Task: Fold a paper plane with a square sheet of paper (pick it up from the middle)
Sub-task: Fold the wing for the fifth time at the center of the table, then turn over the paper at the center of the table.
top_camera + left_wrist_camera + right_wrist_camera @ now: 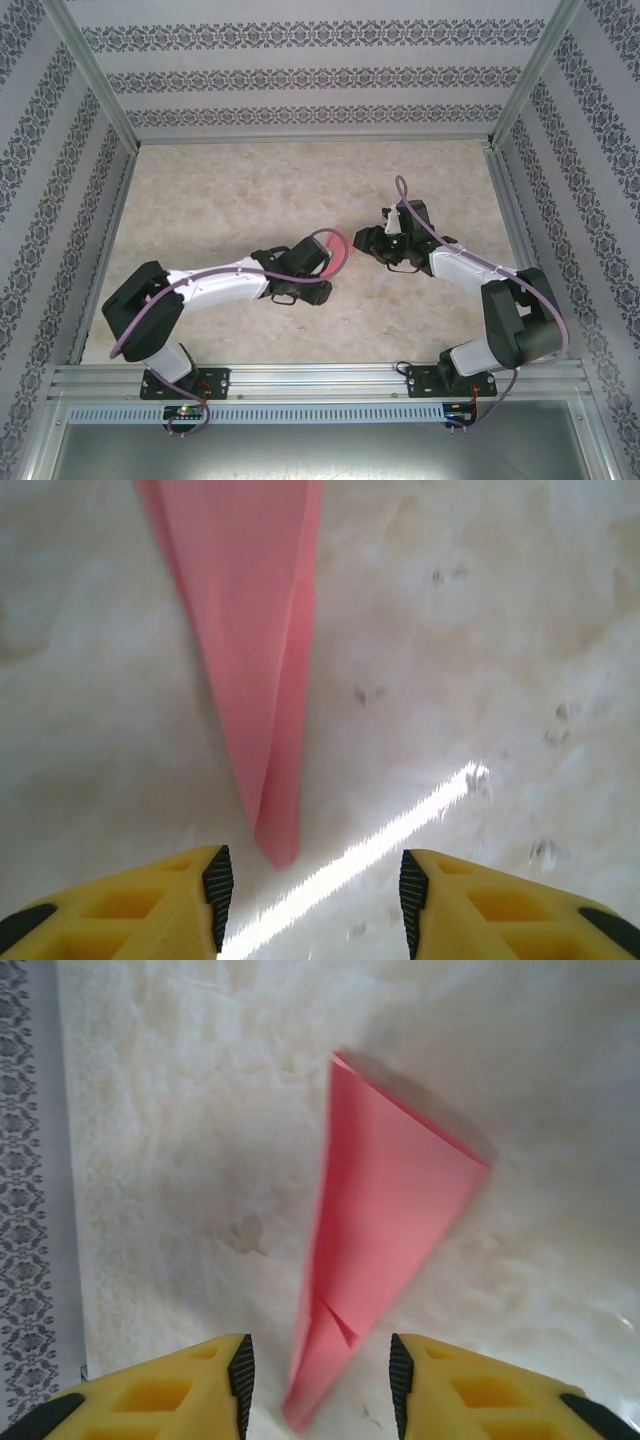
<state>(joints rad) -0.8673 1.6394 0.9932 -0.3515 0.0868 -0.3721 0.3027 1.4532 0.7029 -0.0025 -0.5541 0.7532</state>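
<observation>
Down on the pale marbled table (230, 200), right between the two arms: the paper plane (385, 1230), long, pink-red, a touch blurred. Holds nothing on the left, left gripper (310, 885) released, yellow fingers (150, 910) spread, the plane's narrow tip stopping just short of the gap and touching neither. Holds nothing on the right either, right gripper (318, 1375) unclenched, jaws parted, a pointed end lying loose between them, clear of both sides.
</observation>
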